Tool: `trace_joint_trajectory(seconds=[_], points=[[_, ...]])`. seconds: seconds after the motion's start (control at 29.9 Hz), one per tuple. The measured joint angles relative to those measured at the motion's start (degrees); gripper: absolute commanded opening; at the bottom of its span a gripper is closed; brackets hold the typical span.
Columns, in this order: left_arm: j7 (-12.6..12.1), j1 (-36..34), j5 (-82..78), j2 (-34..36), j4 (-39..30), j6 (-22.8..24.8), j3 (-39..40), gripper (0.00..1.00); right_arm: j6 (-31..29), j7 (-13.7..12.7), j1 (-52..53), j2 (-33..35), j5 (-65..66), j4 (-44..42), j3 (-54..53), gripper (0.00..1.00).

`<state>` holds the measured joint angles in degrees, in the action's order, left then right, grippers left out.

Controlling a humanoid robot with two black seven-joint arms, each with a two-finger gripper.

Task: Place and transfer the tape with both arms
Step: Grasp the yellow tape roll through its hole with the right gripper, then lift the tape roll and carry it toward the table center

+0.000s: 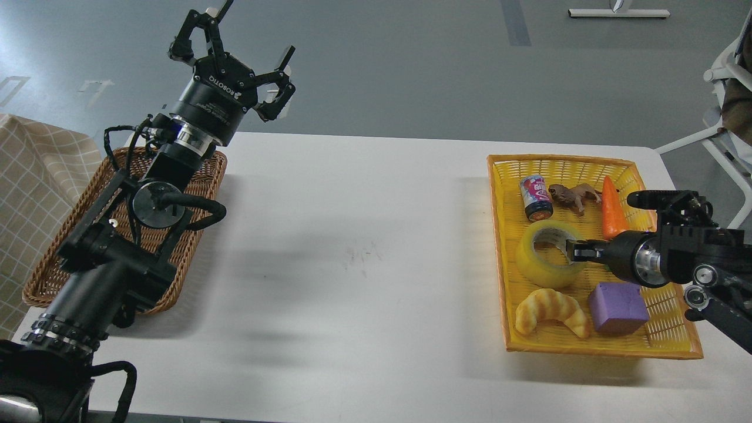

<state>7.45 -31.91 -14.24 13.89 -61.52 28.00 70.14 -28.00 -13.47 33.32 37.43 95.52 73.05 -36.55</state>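
Two baskets sat on the white bench (364, 235): a brown wicker basket (194, 235) at its left edge, partly under the left arm, and a yellow basket (499, 247) at its right edge; the tape (543, 261) lay flat near the middle of the yellow basket, hole upward, with a croissant (552, 312) and a purple block (617, 306) toward the near rim, and a carrot (613, 205), a small can (536, 198) and a brown toy animal (573, 194) toward the far rim; the left claw (235, 56) hung released above the far left corner of the bench, fingers spread, holding nothing; the right claw (573, 251) reached in from the right, its tip at the roll's far-right rim, seemingly into the core; whether it was clenched or released I could not tell, the fingers being dark and end-on. The roll looked light and stiff, its cardboard core rigid, its outer film smooth and likely slippery; I judged the best hold to be across the wall, one finger inside the core and one outside, since that would leave the opposite rim free for the other claw to take at the handover.
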Motion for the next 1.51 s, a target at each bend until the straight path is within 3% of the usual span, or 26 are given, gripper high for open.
trace_joint_trajectory(seconds=[0.23,0.54,0.84,1.07,1.51], points=[[0.0,0.0,0.0,0.0,0.0,0.0,0.0,0.98,0.0,0.0,0.1,-0.7,0.0,-1.3,0.2,0.0],[0.0,-0.1,0.0,0.0,0.0,0.0,0.0,0.98,0.0,0.0,1.7,0.2,-0.7,1.8,0.1,0.0],[0.0,-0.1,0.0,0.0,0.0,0.0,0.0,0.98,0.0,0.0,3.3,7.0,-1.0,11.1,-0.9,0.0],[0.0,-0.1,0.0,0.0,0.0,0.0,0.0,0.98,0.0,0.0,9.6,6.9,-1.0,12.5,-1.2,0.0],[0.0,-0.1,0.0,-0.8,0.0,0.0,0.0,0.98,0.0,0.1,20.2,-9.1,-0.9,6.7,1.1,0.0]])
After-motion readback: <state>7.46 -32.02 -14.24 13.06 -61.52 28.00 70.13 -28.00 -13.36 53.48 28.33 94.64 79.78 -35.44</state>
